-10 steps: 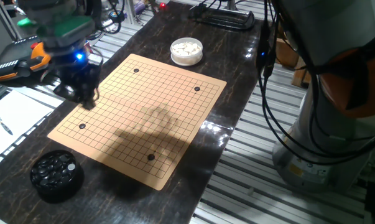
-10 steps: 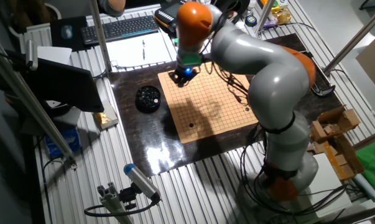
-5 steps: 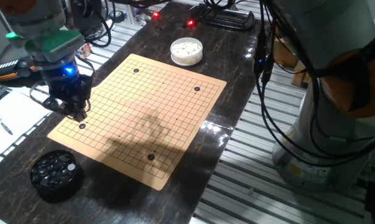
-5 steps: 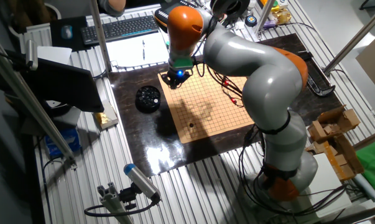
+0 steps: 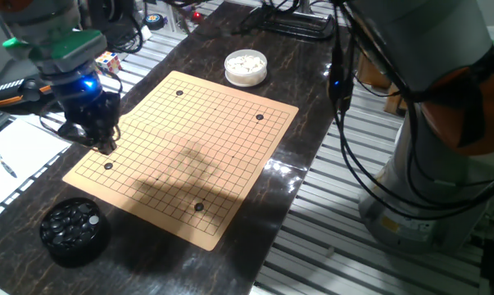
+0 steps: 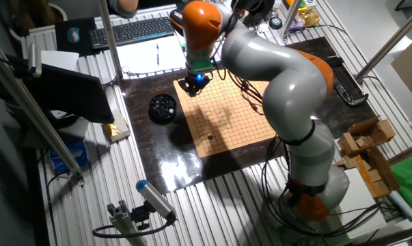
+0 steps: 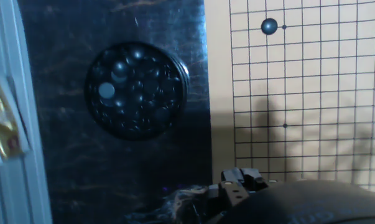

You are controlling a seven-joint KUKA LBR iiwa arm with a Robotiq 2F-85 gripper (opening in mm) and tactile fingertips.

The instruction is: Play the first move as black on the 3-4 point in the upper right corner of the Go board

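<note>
Dark, glossy marbled tabletop (image 5: pixel 308 98) carrying a pale wooden Go board (image 5: pixel 189 147) ruled with a black grid. At 7 o'clock off the board, a round black bowl (image 5: pixel 73 231) heaped with black stones (image 7: pixel 140 93), one pale disc lying among them; hand view shows the same bowl just left of the board's edge, apart from it. At 12 o'clock beyond the board, a white bowl (image 5: pixel 246 67) full of white stones (image 5: pixel 247 61). Four black stones already on the grid in the fixed view: one near 11 o'clock (image 5: pixel 179 93), one near 2 o'clock (image 5: pixel 259 117), one at 6 o'clock (image 5: pixel 199 207), one at 9 o'clock (image 5: pixel 108 166); the last sits close by the gripper (image 5: pixel 101 143), which hangs over the board's 9 o'clock edge under a blue light. Jaws too dark and small to read; cannot tell whether parted, closed or holding a stone. Hand view: one black stone (image 7: pixel 269 26) at 1 o'clock, gripper body filling the bottom. Surroundings: slatted aluminium bench (image 5: pixel 328 238), hanging black cables (image 5: pixel 353 123), grey-and-orange arm (image 6: pixel 274 61), keyboard (image 6: pixel 141 29) and white paper with a pen (image 6: pixel 151 53) at 11 o'clock in the other fixed view.
</note>
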